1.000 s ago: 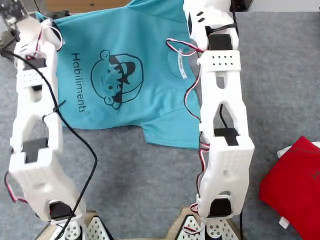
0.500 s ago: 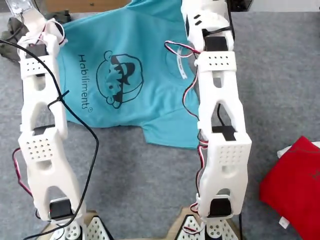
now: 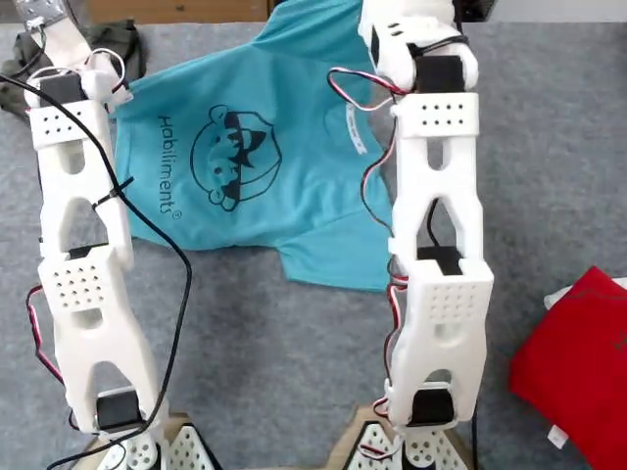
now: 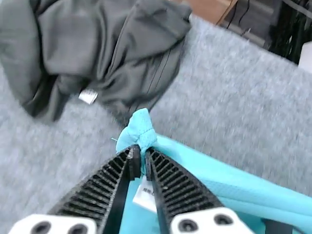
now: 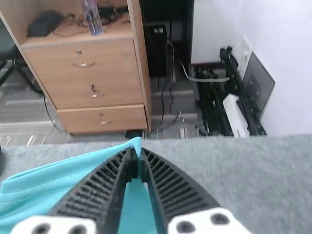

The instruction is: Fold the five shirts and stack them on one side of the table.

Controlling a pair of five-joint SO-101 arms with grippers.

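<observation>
A teal shirt [image 3: 265, 166] with a dark cartoon print lies spread on the grey table, its far part lifted by both arms. My left gripper [image 4: 138, 155] is shut on a bunched corner of the teal shirt [image 4: 139, 130], at the far left of the table. My right gripper [image 5: 135, 157] is shut on another edge of the teal shirt [image 5: 58, 178], at the far middle of the table. A dark grey shirt [image 4: 87, 53] lies crumpled just beyond the left gripper. A folded red shirt [image 3: 578, 367] rests at the right edge.
Both white arms [image 3: 436, 225] stretch from the near edge across the table, the right one lying over the teal shirt's side. A wooden drawer cabinet [image 5: 87, 73] and cables stand beyond the table's far edge. Bare grey felt [image 3: 274, 372] lies between the arm bases.
Both arms have drawn the teal shirt's far edge a little; the shirt's print shifted slightly and the left arm swung inward and farther back. More of the dark grey shirt has come into the high view.
</observation>
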